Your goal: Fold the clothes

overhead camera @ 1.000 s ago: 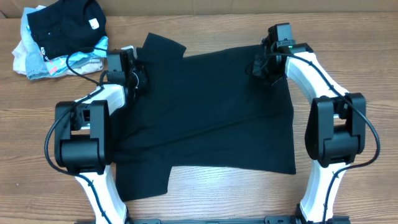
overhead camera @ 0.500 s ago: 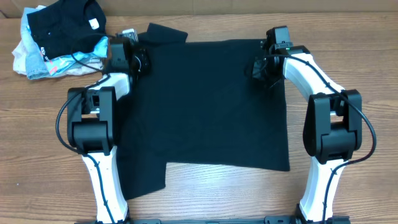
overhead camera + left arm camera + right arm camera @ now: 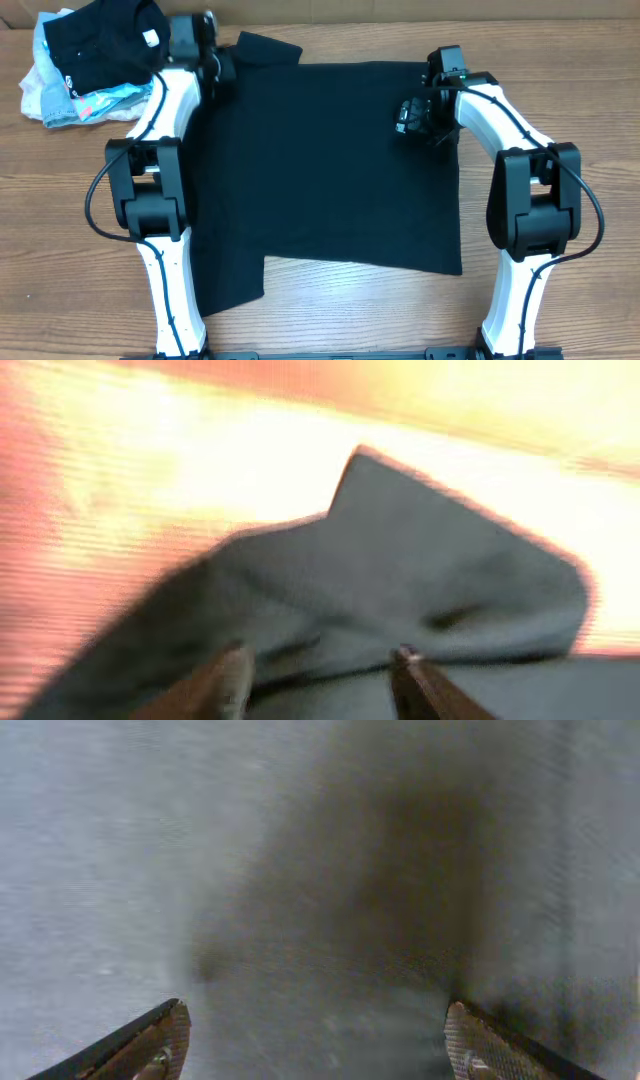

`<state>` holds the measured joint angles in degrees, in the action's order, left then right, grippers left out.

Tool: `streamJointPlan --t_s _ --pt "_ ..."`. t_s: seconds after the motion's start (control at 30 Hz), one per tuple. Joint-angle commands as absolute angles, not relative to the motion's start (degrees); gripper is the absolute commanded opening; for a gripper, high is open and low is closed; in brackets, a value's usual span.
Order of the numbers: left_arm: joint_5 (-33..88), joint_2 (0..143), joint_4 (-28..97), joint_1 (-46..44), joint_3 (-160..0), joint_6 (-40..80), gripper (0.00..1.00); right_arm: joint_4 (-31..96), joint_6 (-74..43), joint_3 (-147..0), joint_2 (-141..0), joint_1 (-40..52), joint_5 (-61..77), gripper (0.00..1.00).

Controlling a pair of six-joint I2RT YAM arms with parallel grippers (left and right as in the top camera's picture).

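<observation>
A black T-shirt (image 3: 320,170) lies spread flat on the wooden table (image 3: 560,60), one sleeve (image 3: 270,48) pointing to the far left. My left gripper (image 3: 222,62) hovers at the shirt's far left shoulder. In the left wrist view its fingers (image 3: 232,678) stand apart over the crumpled sleeve (image 3: 440,580), and the left gripper (image 3: 320,680) grips nothing. My right gripper (image 3: 407,117) is over the shirt's far right part. In the right wrist view the right gripper (image 3: 320,1040) is wide open above flat dark cloth (image 3: 330,900).
A pile of other clothes sits at the far left corner, a black garment (image 3: 105,35) on top of light ones (image 3: 60,95). Both arm bases stand at the near side of the shirt. A cardboard wall runs along the far edge.
The left arm has moved toward the far edge, drawing the shirt's left shoulder out straight. Both grippers, shut on the cloth before, have opened and let it go.
</observation>
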<state>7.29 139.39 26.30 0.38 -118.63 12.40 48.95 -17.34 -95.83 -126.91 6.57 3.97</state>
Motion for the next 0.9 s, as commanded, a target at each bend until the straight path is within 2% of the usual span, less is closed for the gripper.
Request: streamJointPlan --t_s 0.0,0.03,0.07,0.1,0.2,0.37,0.43,0.5,0.53,0.57,0.67,0.87 --pt "7.5 134.5 31.8 -0.6 -127.0 11.3 0.68 51.6 -21.5 -98.4 -126.3 5.0 2.2 0.86" --pt "7.5 133.5 34.1 -0.8 -128.6 11.3 0.8 52.6 -21.5 -99.0 -125.7 4.9 2.2 0.86" --pt "7.5 132.4 36.6 -1.1 -130.1 11.3 0.97 53.7 -21.5 -99.8 -125.1 4.8 2.2 0.87" --pt "7.5 131.1 39.5 -1.3 -131.3 11.4 1.0 55.0 -21.5 -100.6 -124.4 4.7 2.0 0.89" --pt "7.5 127.0 49.6 -1.8 -133.7 11.4 1.0 59.7 -23.2 -103.3 -122.0 4.7 -1.3 0.99" --pt "6.9 121.9 72.3 -1.9 -133.8 11.3 1.0 67.5 -21.8 -105.2 -119.0 4.8 2.9 1.0" --pt "6.2 121.9 80.7 -1.9 -133.6 11.3 1.0 70.3 -19.7 -104.9 -119.1 5.2 5.7 0.89" --pt "4.8 122.6 86.5 -1.9 -131.8 11.3 0.99 71.6 -18.6 -103.0 -119.1 5.8 6.5 0.66" --pt "4.0 122.8 87.8 -2.0 -130.2 11.3 0.88 71.9 -18.7 -102.0 -119.1 6.1 6.5 0.54" --pt "3.6 123.0 88.2 -2.0 -128.1 11.3 0.72 71.8 -18.8 -100.9 -119.1 6.3 6.6 0.45" --pt "3.6 123.3 86.2 -2.0 -119.9 11.3 0.05 71.0 -19.8 -97.1 -119.2 6.9 6.5 0.35" --pt "4.5 123.3 81.4 -1.9 -105.6 11.3 0.04 65.7 -19.8 -90.8 -119.2 6.4 6.5 0.4"
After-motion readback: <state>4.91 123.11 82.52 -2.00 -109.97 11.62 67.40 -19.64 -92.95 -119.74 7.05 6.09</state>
